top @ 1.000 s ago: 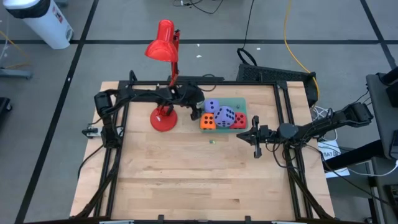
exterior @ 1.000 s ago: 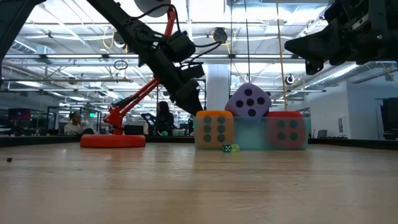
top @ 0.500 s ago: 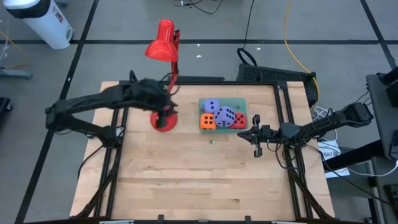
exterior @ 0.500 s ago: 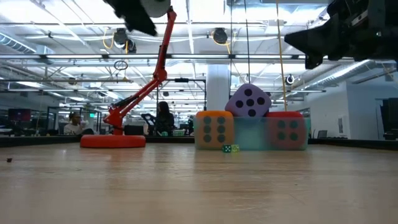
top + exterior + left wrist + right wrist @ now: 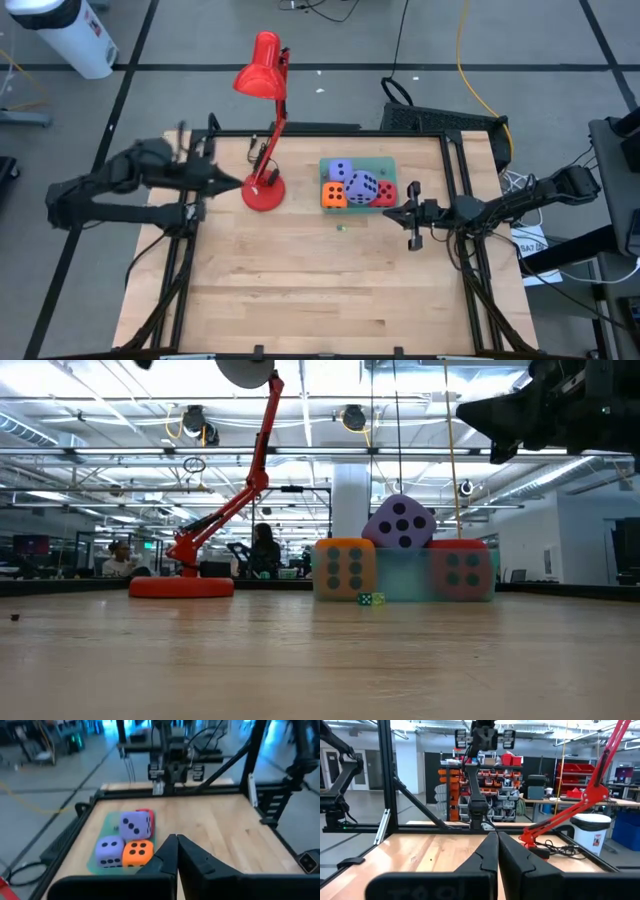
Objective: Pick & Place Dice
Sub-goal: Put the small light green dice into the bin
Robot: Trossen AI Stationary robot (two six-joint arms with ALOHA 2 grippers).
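Several foam dice sit grouped on a green mat [image 5: 385,166] at the table's far middle. They are an orange die [image 5: 334,196], a red die [image 5: 385,194], a lavender die [image 5: 341,170], and a second lavender die [image 5: 362,186] resting tilted on top of the others. My left gripper [image 5: 234,183] hangs shut and empty left of the dice, above the lamp base. My right gripper [image 5: 387,213] is shut and empty just near-right of the red die. The left wrist view shows the dice [image 5: 133,826] beyond my shut left gripper [image 5: 176,840].
A red desk lamp stands with its base [image 5: 264,190] between my left gripper and the dice, its head [image 5: 260,75] beyond the table's far edge. Tiny coloured dice [image 5: 342,227] lie in front of the mat. Black frame rails [image 5: 455,170] border the table.
My left gripper has drawn back from the orange die toward the table's left edge, risen, tipped closer to level, and shut on nothing. The dice have stayed where they were. My right arm has kept its place.
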